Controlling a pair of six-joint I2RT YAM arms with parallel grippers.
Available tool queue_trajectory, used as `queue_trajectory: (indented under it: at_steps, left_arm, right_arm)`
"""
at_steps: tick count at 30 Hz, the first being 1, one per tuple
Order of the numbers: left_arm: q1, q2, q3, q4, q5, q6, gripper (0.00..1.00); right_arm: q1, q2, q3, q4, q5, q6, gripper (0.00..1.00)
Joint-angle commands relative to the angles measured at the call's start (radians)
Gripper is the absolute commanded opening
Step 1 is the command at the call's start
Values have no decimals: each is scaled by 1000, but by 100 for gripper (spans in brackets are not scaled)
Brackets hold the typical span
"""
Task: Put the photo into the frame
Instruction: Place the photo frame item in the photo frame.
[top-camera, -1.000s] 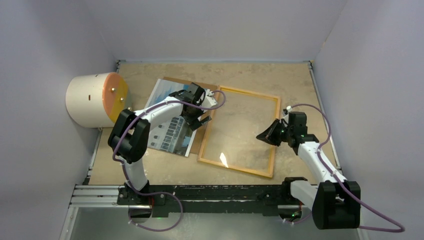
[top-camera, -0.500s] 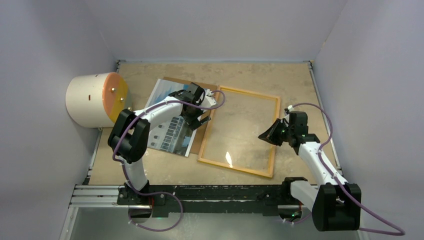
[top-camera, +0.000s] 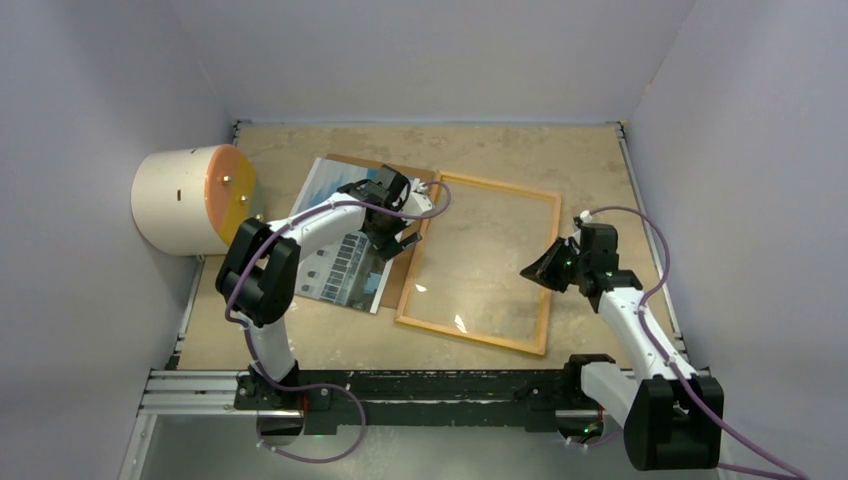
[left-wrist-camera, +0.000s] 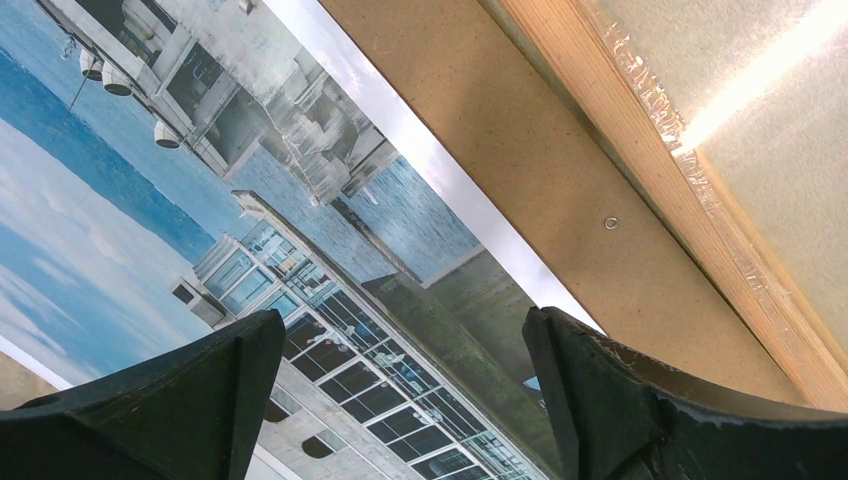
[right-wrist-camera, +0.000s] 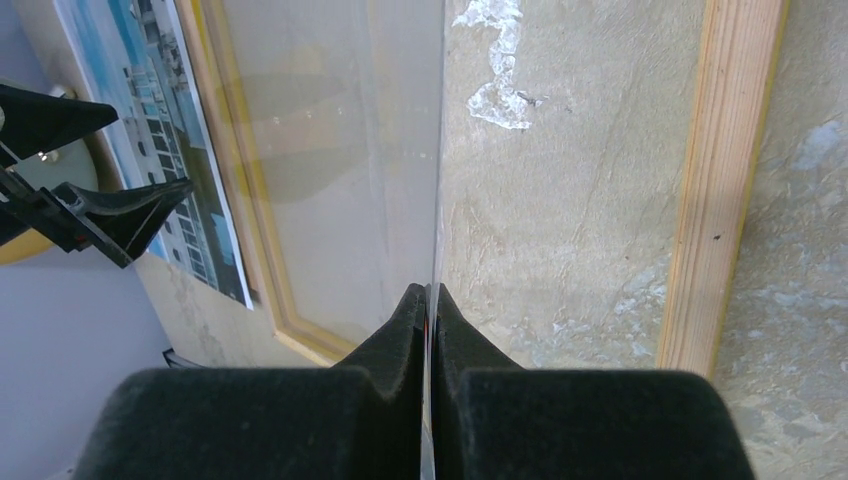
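1. The frame lies flat mid-surface, light wood side up. Inside its rails sits only the clear pane, which shows glare spots near the near-left corner.
2. The photo is outside the frame, just to its left. It lies face up on a brown backing board, and a strip of board shows between the print and the frame's left rail.
3. A white drum with an orange end face lies on its side at the far-left edge of the surface. Its contents are not visible.
4. Left arm: the elbow is raised over the near-left area and the forearm runs right and far across the photo, wrist tipped down. The left gripper hangs over the photo's right border with its jaws released and spread wide. The wrist view shows them over the print, the right one across the white border, with board beyond. I cannot tell whether they touch the print.
5. Right arm: it reaches far and left from its base. The right gripper points left at the frame's right rail, jaws clenched. The wrist view shows the pane's thin edge pinched between them.
6. Photo: the long axis runs far to near, with the sky end far and the building end near.
7. Frame: the long axis runs far to near, with the near end skewed slightly left.
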Motion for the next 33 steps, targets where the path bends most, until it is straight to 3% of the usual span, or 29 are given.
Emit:
queue_trajectory:
  at_steps: [1, 19, 33]
  left_arm:
    - [5, 6, 37, -3, 11, 7, 100]
    - [4, 8, 39, -1, 16, 13, 100]
    - [3, 74, 24, 47, 149, 8, 100]
  right_arm:
    - [-6, -19, 0, -4, 63, -4, 0]
    - [-47, 18, 21, 16, 19, -35, 0]
    - [-49, -67, -8, 225, -233, -11, 0]
